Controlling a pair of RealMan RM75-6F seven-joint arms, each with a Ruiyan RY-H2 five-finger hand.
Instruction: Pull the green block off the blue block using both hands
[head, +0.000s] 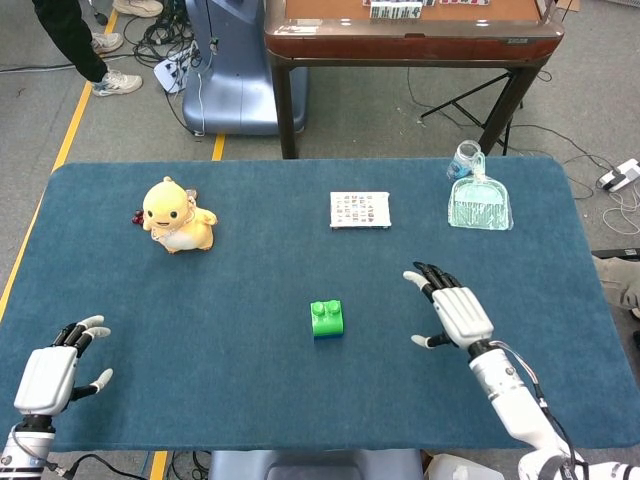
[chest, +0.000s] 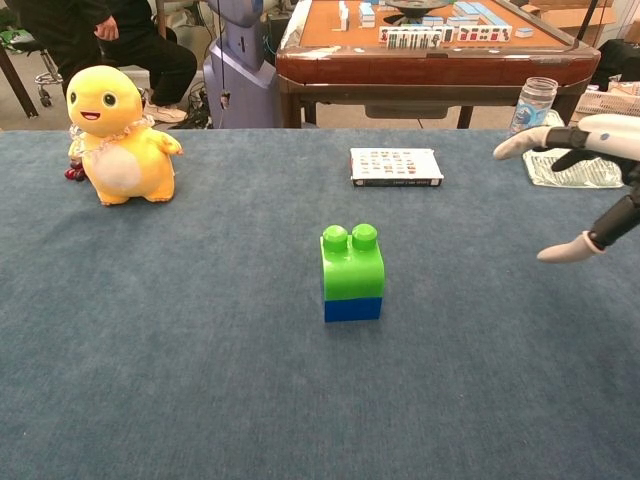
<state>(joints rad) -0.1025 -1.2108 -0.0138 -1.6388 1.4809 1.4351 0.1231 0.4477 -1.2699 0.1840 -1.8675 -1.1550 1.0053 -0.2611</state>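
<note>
On blue block (chest: 352, 308): green block (chest: 352, 264).

A robot lab: beyond the blue felt table (head: 120, 400), cables (head: 165, 45) on concrete, and a mahjong table (head: 410, 35).

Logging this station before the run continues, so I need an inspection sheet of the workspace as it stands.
Surface: blue cloth table, flat.
Job's things: green block seated on blue block, mid-table, untouched.
Clutter: yellow toy far left; card far centre; clear dustpan and jar far right.
Hands: left hand at the near left corner, open, holding nothing; right hand right of the blocks, fingers spread, apart from them.
Cables: loose leads on the floor beyond the table; a lead by the left wrist.
Surroundings: wooden table, a grey machine base, a person's legs.
</note>
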